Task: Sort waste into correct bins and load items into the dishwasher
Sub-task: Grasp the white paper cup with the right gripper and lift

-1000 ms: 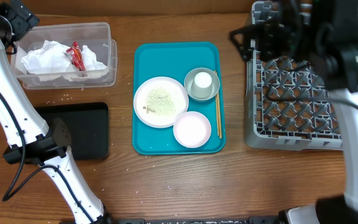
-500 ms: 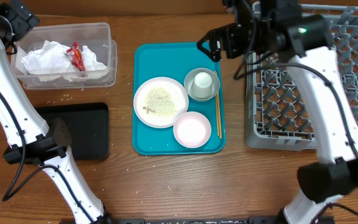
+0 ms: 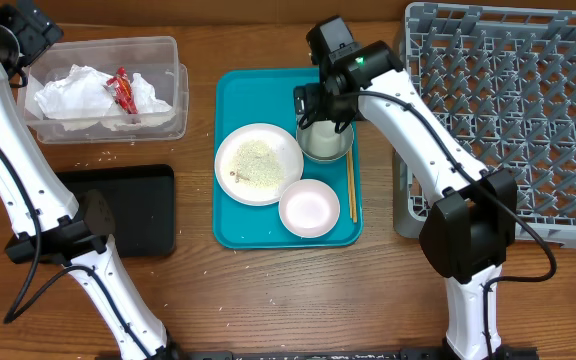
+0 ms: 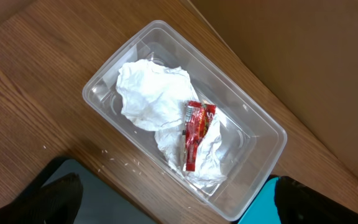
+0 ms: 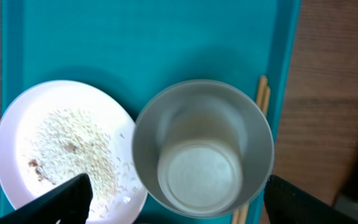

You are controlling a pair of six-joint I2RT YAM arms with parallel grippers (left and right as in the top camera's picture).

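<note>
**Current state.** The right tool point(image 5: 178, 186) hangs directly above the grey bowl point(image 5: 160, 118), fingers spread wide, one on each side of the rim. It holds nothing. You cannot tell from either view whether a finger touches the bowl wall. The small white cup point(image 5: 201, 177) sits inside the bowl, so lifting the bowl would probably carry both.

The left tool point(image 4: 179, 199) is fully spread and empty, parked above the clear tub point(image 3: 163, 45), well away from the right arm's working area.

**Location of task items.**
- The bowl, the large plate point(image 3: 230, 150) and the smaller dish point(image 3: 309, 208) rest on the teal tray point(image 3: 268, 85).
- Rice point(image 3: 258, 162) lies on the plate, which suggests it needs emptying before loading.
- Crumpled napkins point(image 3: 73, 90) and the red wrapper point(image 3: 124, 90) lie in the clear tub.
- The black tray point(image 3: 128, 210) appears empty.
- Loose grains point(image 3: 98, 157) lie on the counter point(image 3: 268, 290) between tub and black tray.
- The dish rack point(image 3: 508, 100) stands right of the teal tray, with nothing loaded.

**Caution.** The chopsticks point(image 3: 350, 190) lie just beside the bowl. Expect the right-hand finger to descend near them; confirm that it does not catch them.
</note>
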